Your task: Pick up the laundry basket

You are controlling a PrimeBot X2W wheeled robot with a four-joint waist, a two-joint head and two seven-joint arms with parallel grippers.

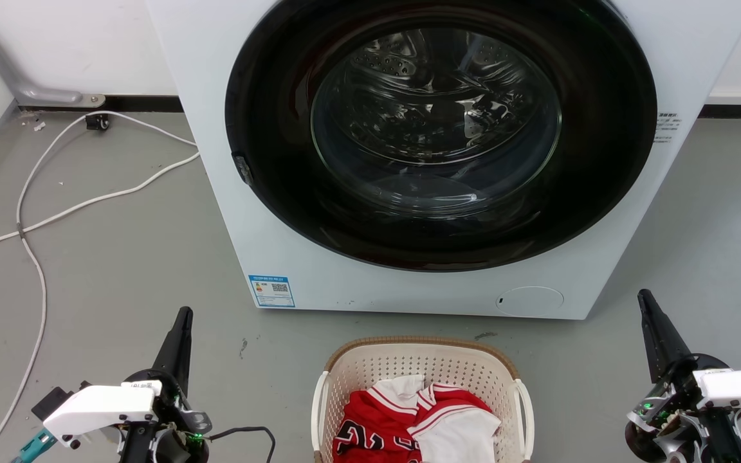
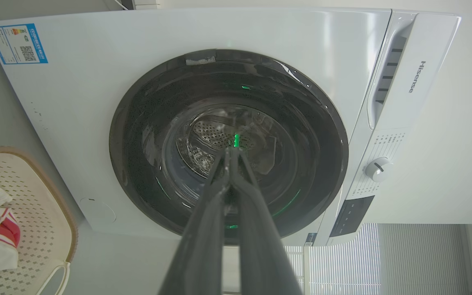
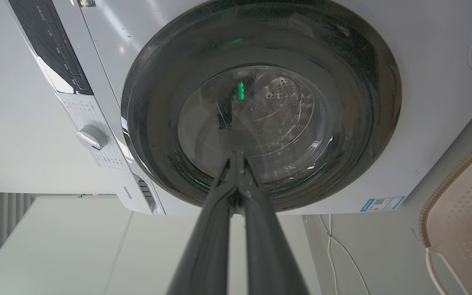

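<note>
The laundry basket [image 1: 357,368], cream perforated plastic with a brown rim and white side handles, stands on the floor at the bottom centre of the head view. Red and white clothes [image 1: 409,418] lie inside it. My left gripper [image 1: 183,313] is shut and empty, well to the basket's left, fingers pointing up the view. My right gripper [image 1: 642,296] is shut and empty, well to the basket's right. The basket [image 2: 35,221] shows at the lower left edge of the left wrist view, beside my shut left gripper [image 2: 231,151]. The basket [image 3: 461,213] also appears at the right edge of the right wrist view, beside my right gripper [image 3: 238,153].
A white front-loading washing machine [image 1: 229,212] with a dark round door [image 1: 441,128] stands just behind the basket. White cables [image 1: 42,218] trail over the grey floor at the left. A grey pipe [image 1: 10,71] runs along the left wall.
</note>
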